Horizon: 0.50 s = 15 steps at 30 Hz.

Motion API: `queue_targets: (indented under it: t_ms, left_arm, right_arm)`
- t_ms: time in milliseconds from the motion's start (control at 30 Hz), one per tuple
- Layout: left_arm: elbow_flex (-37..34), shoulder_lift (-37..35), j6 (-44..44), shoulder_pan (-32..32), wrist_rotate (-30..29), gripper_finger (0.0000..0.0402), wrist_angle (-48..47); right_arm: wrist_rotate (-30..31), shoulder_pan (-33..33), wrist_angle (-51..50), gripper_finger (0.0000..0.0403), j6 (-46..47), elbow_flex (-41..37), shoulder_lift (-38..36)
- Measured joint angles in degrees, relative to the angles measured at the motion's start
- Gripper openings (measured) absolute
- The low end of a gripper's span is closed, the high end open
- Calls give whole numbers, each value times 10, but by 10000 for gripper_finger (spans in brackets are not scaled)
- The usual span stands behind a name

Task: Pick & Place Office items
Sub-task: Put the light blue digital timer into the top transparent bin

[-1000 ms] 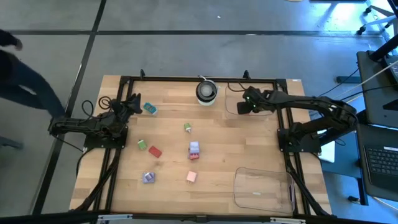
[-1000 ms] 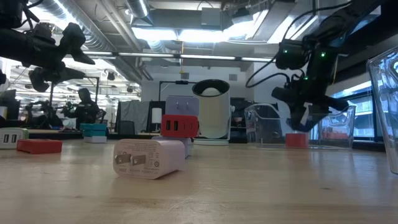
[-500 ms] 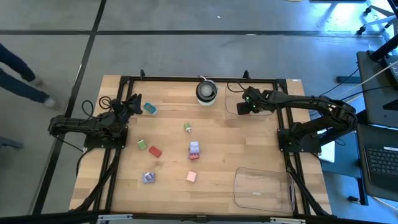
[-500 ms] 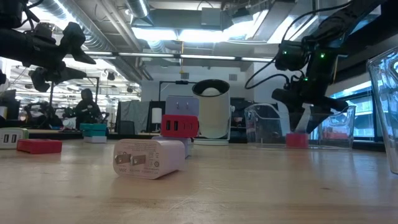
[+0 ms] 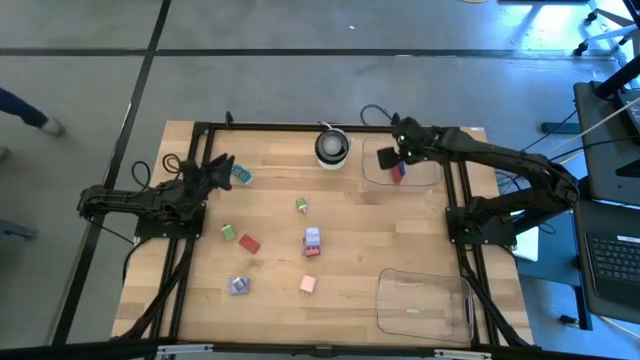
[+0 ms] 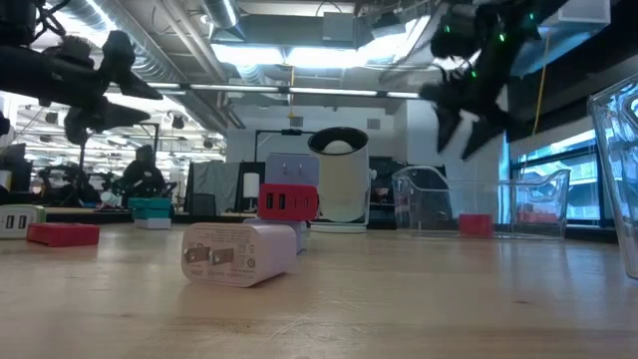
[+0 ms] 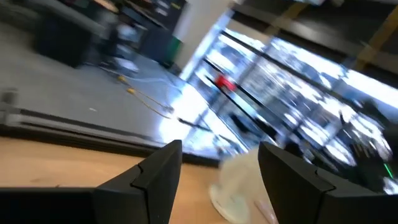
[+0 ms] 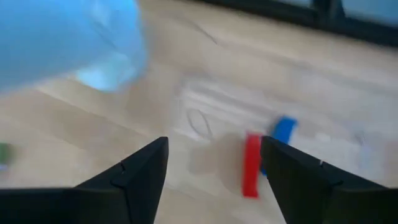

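Since the earlier frame the right gripper (image 5: 400,150) had lifted off the clear plastic tray (image 5: 372,176) at the table's far right and pulled back over its far rim, fingers spread apart and empty. A red blocky piece (image 5: 396,172) and a blue blocky piece (image 5: 402,168), touching each other, lay on the tray floor just below and in front of those fingers (image 8: 144,177), not gripped. The left gripper (image 5: 217,166) hung above the wooden table (image 5: 270,200) well left of the tray, fingers parted with nothing between them; a teal blocky piece (image 5: 241,175) lay just beside it. Green (image 5: 301,205), red (image 5: 249,243), lilac (image 5: 312,239) and pink (image 5: 308,285) pieces lay scattered left of the tray, well apart from both grippers.
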Motion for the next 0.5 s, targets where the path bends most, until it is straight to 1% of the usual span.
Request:
queue_targets:
  t_ms: [167,300,400,500]
  left_arm:
    - [18,0,39,0,86,210,7]
    - [45,15,57,0,115,210,6]
    - [66,43,57,0,133,210,7]
    - [91,82,49,0,167,210,6]
  right_arm:
    - [0,10,2,249,-37,62,0]
    - [0,17,1,248,-51,91,0]
    - [0,23,1,248,-53,98,0]
    - [0,30,0,248,-49,98,0]
